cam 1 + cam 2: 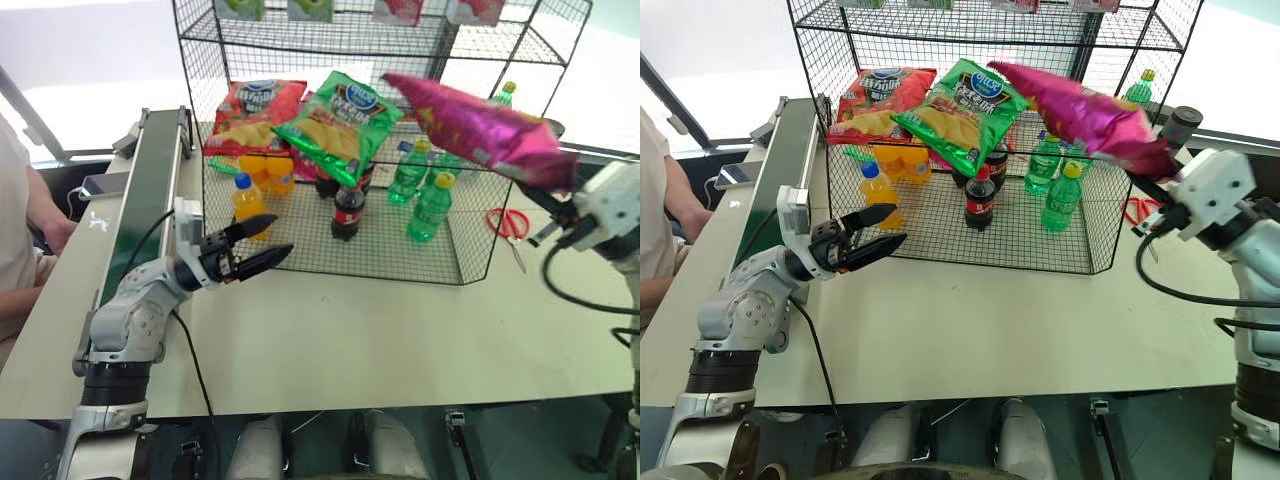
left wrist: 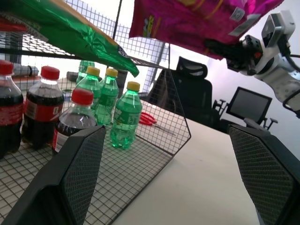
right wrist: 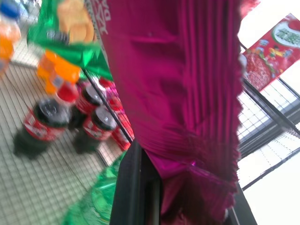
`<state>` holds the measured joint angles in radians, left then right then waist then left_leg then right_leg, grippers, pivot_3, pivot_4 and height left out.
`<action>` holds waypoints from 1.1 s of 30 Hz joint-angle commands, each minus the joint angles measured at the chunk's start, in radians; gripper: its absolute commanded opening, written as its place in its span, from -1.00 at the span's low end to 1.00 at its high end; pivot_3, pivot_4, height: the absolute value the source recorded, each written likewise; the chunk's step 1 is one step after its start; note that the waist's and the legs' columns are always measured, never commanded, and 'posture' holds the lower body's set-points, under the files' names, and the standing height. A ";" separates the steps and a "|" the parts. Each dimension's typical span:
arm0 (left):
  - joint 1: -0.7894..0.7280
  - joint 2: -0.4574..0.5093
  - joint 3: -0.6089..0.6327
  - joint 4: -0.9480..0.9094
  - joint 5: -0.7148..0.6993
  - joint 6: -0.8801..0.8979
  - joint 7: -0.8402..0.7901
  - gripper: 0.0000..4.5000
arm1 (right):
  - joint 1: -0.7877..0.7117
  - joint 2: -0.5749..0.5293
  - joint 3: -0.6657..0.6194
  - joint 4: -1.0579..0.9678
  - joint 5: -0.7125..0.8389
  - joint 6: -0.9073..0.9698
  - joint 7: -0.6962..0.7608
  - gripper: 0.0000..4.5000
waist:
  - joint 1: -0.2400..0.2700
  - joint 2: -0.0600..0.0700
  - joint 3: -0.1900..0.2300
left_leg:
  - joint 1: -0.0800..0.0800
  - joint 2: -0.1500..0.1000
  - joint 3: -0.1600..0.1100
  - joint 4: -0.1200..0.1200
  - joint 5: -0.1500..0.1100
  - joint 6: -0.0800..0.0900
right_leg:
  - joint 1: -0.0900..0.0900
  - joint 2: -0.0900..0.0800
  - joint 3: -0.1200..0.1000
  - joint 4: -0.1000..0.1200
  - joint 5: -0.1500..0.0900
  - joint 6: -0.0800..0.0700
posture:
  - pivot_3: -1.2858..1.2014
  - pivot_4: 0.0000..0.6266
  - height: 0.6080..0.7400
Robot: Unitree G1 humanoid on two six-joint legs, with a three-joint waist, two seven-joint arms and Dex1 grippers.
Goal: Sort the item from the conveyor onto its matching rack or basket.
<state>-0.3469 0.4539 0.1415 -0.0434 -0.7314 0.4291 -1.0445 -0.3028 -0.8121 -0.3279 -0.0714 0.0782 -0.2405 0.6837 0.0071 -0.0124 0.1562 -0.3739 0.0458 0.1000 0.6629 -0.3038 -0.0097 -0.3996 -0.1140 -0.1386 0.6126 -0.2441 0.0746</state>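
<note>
the right claw (image 1: 1162,196) pinches the pink crisp bag (image 1: 1080,112) by its crimped end, holding it level before the wire rack (image 1: 940,25) for shelving. the left claw (image 1: 262,243) hangs wide open and empty above the counter (image 1: 400,330).

Conveyor (image 1: 140,200) left of rack (image 1: 330,150); bottles (image 1: 420,190) inside rack; scissors (image 1: 508,225) right of it.

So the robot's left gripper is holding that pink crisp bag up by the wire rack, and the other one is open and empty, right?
Not quite: the right gripper is the one pinching the pink crisp bag near the wire rack, as the left eye view shows. The left gripper is the open, empty one.
</note>
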 commanded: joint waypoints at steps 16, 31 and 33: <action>0.055 -0.044 0.008 -0.194 0.062 -0.143 0.144 0.96 | -0.302 -0.098 0.285 0.339 -0.758 -0.106 -0.528 -1.00 | -0.004 0.000 0.000 | 0.000 0.001 0.001 0.000 0.001 -0.003 | 0.000 0.001 0.000 0.000 0.000 0.000 | 0.03 -0.52 1.00; 0.074 -0.066 -0.021 -0.206 0.079 -0.156 0.173 0.99 | -0.428 -0.052 0.355 0.474 -0.669 0.029 -0.479 -0.79 | -0.017 0.000 0.000 | 0.000 0.001 0.002 0.000 0.002 -0.003 | 0.001 0.001 0.000 0.000 0.000 0.000 | 0.03 -0.52 1.00; 0.075 -0.066 -0.026 -0.205 0.087 -0.160 0.171 1.00 | -0.430 -0.059 0.357 0.470 -0.651 0.031 -0.454 -0.38 | -0.017 0.000 0.000 | 0.000 0.001 0.002 0.000 0.002 -0.003 | 0.002 0.001 0.000 0.000 0.000 0.000 | 0.03 -0.52 1.00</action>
<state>-0.2694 0.3891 0.1282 -0.2179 -0.6479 0.2918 -0.8715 -0.7065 -0.8495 0.0573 0.4011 -0.6052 -0.2218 0.2139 -0.0102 -0.0126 0.1564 -0.3736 0.0466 0.1016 0.6633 -0.3020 -0.0126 -0.3980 -0.1134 -0.1388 0.6125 -0.2441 0.0747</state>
